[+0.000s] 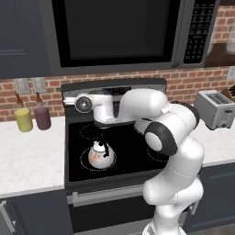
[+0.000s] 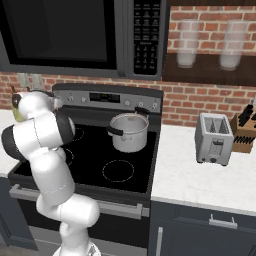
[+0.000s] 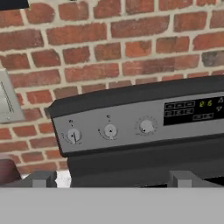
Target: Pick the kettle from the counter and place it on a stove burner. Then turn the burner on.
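Small round white kettle (image 1: 100, 154) with black arched handle sits on the front-left white-outlined burner circle (image 1: 84, 161) of the black glass cooktop (image 1: 124, 156); my gripper's fingers (image 3: 43, 179) are spread wide, empty, facing the stove's knob panel (image 3: 109, 131).

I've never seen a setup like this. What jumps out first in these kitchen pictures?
The big white robot arm bends over the black cooktop, its hand facing the stove's knobs with jaws open. A small white kettle sits on the front left burner, and a grey steel pot stands at the back right. A silver toaster rests on the white counter to the right.
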Controlling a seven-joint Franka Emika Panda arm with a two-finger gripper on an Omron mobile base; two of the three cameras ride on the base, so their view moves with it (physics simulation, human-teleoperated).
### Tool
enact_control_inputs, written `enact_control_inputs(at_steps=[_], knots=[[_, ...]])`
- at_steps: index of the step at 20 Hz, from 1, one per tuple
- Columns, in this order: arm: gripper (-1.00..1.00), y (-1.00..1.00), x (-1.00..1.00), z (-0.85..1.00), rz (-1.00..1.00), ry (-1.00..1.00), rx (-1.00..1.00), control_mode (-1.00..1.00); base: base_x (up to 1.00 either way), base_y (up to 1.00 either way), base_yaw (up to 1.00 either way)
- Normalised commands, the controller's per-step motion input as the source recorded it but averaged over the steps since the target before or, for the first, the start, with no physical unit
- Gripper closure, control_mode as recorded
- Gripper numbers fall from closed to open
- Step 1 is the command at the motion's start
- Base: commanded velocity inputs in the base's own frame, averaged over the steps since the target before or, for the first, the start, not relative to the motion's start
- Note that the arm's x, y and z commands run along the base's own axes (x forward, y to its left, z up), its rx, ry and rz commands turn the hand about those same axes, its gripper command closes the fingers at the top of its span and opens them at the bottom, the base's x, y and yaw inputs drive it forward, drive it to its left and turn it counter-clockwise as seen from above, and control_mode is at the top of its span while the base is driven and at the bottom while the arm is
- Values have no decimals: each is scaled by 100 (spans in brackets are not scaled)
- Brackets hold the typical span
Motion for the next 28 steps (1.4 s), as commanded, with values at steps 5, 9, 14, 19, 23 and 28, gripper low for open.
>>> enact_control_inputs(at_steps=[5, 9, 14, 19, 23, 28], knots=[[-100, 37, 0, 0, 0, -12, 0, -100, 0, 0, 0], [-100, 17, 5, 0, 0, -3, 0, -100, 0, 0, 0], [-100, 10, 10, 0, 0, 0, 0, -100, 0, 0, 0], [-100, 3, 24, 0, 0, 0, 0, -100, 0, 0, 0], [-100, 3, 26, 0, 0, 0, 0, -100, 0, 0, 0], [-100, 5, 17, 0, 0, 0, 0, -100, 0, 0, 0]])
